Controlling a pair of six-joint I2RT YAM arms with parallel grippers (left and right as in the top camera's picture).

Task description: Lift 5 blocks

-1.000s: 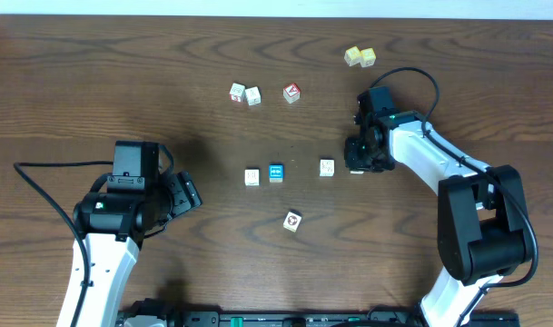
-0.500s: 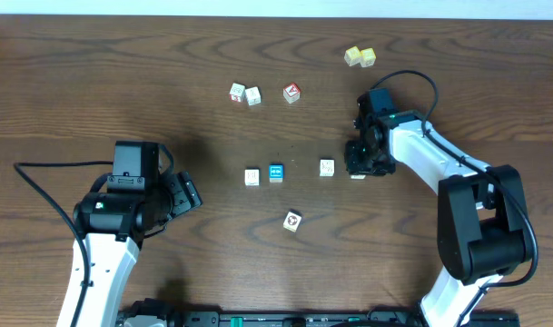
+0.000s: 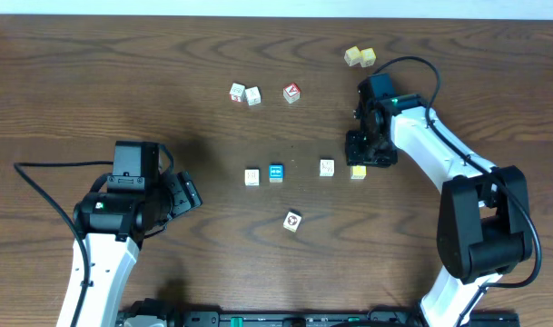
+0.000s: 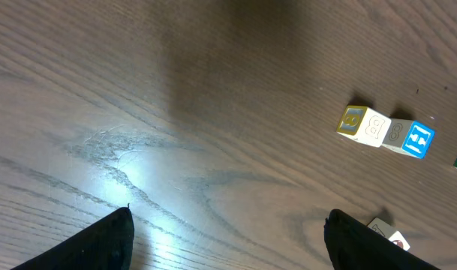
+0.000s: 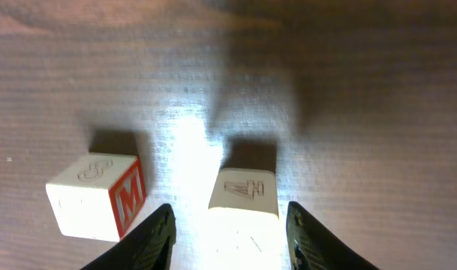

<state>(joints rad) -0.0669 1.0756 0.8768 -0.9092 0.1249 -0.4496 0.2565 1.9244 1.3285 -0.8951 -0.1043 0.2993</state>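
Observation:
Five small blocks lie mid-table: a cream one (image 3: 251, 177), a blue-faced one (image 3: 276, 172), a white one (image 3: 326, 167), a yellow one (image 3: 358, 172) and one with a red-and-black mark (image 3: 292, 220). My right gripper (image 3: 360, 160) hovers at the yellow block's far side, open. In the right wrist view that block (image 5: 245, 193), stamped "4", rests on the table between the spread fingers (image 5: 230, 216) with a gap on each side. The white block (image 5: 97, 195) shows a red M. My left gripper (image 3: 189, 193) is wide open and empty (image 4: 228, 221), left of the blocks.
Near the far edge sit a pale yellow-green pair of cubes (image 3: 359, 57), a red-topped cube (image 3: 291, 92) and two white cubes (image 3: 244, 94). In the left wrist view the cream block (image 4: 363, 124) and the blue block (image 4: 410, 138) touch; the marked block (image 4: 387, 232) lies by the right finger.
The right gripper has opened and drawn back toward the far edge. The yellow block, hidden under it before, now sits uncovered on the table. The left arm has not moved.

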